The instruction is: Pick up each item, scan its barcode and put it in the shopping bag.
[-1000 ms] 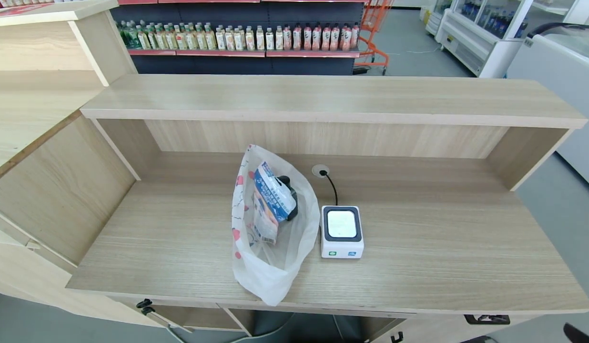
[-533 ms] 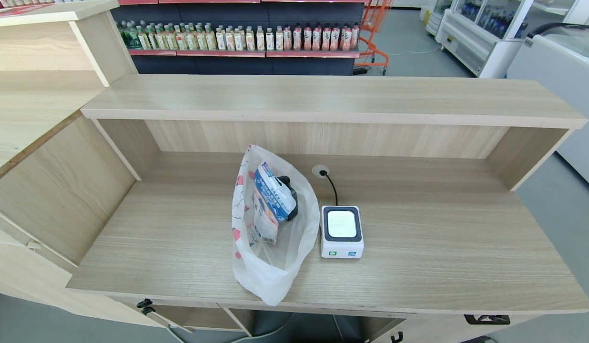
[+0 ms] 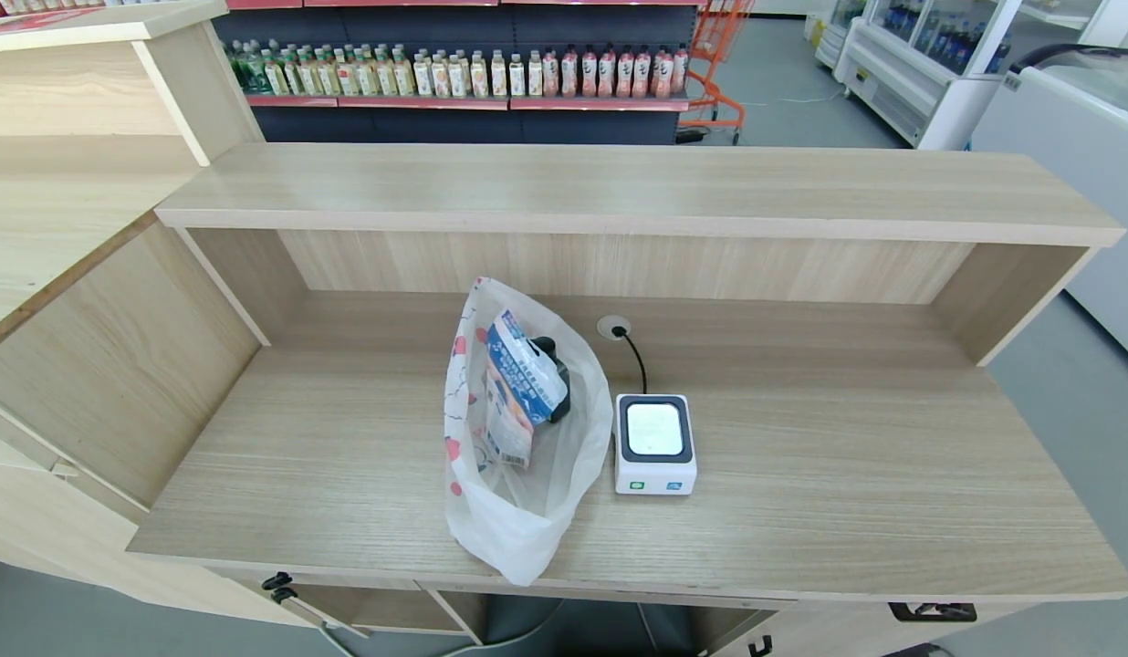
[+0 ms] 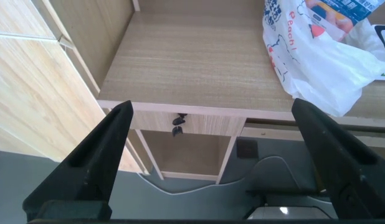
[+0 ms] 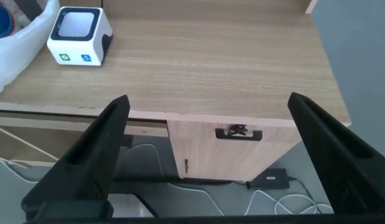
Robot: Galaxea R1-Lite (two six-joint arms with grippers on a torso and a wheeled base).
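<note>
You've drawn the right gripper (image 5: pixel 209 99) back, fingers spread and empty, and the left gripper (image 4: pixel 212 107) is spread too. Nothing else stirred: the packet (image 3: pixel 518 383) sits inside the shopping bag (image 3: pixel 518 520) beside the scanner (image 3: pixel 655 443), so bagging looks done

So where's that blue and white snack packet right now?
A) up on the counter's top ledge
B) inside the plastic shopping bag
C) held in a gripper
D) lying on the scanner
B: the snack packet stands inside the open shopping bag, just left of the scanner on the counter.
</note>
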